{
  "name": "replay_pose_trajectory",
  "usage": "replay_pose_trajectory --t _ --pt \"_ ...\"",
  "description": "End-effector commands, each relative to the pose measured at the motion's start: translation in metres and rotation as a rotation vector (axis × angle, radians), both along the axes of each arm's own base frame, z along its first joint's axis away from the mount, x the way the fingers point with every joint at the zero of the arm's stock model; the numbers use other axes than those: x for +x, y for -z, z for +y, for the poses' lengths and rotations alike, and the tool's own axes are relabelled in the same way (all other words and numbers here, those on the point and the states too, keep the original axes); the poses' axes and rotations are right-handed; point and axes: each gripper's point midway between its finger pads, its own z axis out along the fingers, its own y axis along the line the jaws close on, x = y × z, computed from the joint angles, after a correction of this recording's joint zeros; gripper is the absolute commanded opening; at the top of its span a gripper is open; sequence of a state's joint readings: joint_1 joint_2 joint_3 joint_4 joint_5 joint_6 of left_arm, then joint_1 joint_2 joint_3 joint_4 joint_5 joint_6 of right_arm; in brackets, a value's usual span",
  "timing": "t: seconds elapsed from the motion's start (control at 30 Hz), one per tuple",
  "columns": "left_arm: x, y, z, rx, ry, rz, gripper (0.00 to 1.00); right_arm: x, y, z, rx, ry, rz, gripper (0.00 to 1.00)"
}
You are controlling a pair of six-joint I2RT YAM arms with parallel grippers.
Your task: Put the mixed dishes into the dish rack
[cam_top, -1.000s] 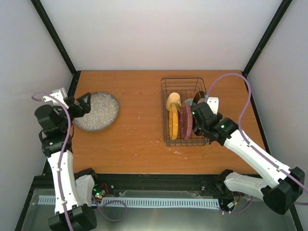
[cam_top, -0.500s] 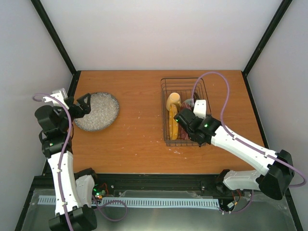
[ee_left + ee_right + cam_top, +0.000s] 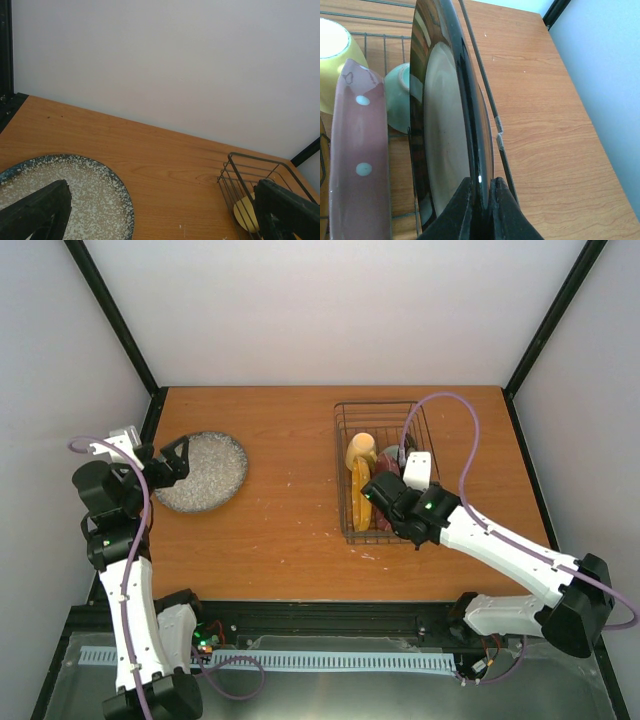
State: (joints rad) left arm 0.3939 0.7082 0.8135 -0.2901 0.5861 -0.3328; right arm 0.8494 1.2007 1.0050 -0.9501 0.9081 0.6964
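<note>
Right wrist: our right end effector (image 3: 482,187) clamps the dark plate (image 3: 447,135) upright, just right of the maroon-pink plate (image 3: 360,150).

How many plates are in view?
4: grey speckled plate on the table at left; orange-yellow plate and maroon plate upright in the rack; dark glossy plate beside them, in the right gripper.

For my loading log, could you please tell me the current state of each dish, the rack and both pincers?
grey speckled plate: flat on table
yellow mug: in rack
orange-yellow plate: on edge in rack
maroon plate: on edge in rack
green bowl: in rack
dark plate: on edge, gripped
dish rack: partly loaded
left pincer: open
right pincer: shut on dark plate
</note>
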Motion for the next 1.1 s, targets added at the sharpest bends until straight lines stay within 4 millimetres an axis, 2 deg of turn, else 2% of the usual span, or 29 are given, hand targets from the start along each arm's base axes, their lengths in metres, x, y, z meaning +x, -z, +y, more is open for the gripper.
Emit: replay_pose_trajectory --t 0.0,0.37,0.7,0.73,0.8,0.87,0.97,1.07 --pt "-0.006 -0.017 -0.001 0.034 -0.009 -0.041 1.0 -0.019 0.033 0.002 -0.107 -0.074 0.182 0.03" --pt "-0.007 -0.016 -0.001 0.033 -0.012 -0.045 1.0 -0.023 0.057 0.018 -0.092 -0.092 0.27 0.03" --pt "-0.008 -0.019 -0.002 0.034 -0.011 -0.05 1.0 -0.035 0.069 0.011 -0.066 -0.054 0.315 0.03" --pt "-0.008 -0.019 -0.002 0.033 -0.011 -0.051 1.0 -0.036 0.069 0.011 -0.065 -0.051 0.314 0.06" --pt "-0.008 -0.02 -0.002 0.031 -0.01 -0.053 1.0 -0.036 0.067 0.01 -0.058 -0.046 0.305 0.21" --pt "-0.008 -0.02 -0.001 0.031 -0.014 -0.054 1.0 -0.034 0.063 0.011 -0.047 -0.046 0.291 0.27" --pt "-0.008 -0.019 -0.001 0.022 -0.017 -0.047 1.0 -0.031 0.054 0.012 -0.034 -0.046 0.262 0.44" --pt "-0.008 -0.015 0.0 0.002 -0.021 -0.033 1.0 -0.026 0.042 0.013 -0.027 -0.042 0.223 0.48"
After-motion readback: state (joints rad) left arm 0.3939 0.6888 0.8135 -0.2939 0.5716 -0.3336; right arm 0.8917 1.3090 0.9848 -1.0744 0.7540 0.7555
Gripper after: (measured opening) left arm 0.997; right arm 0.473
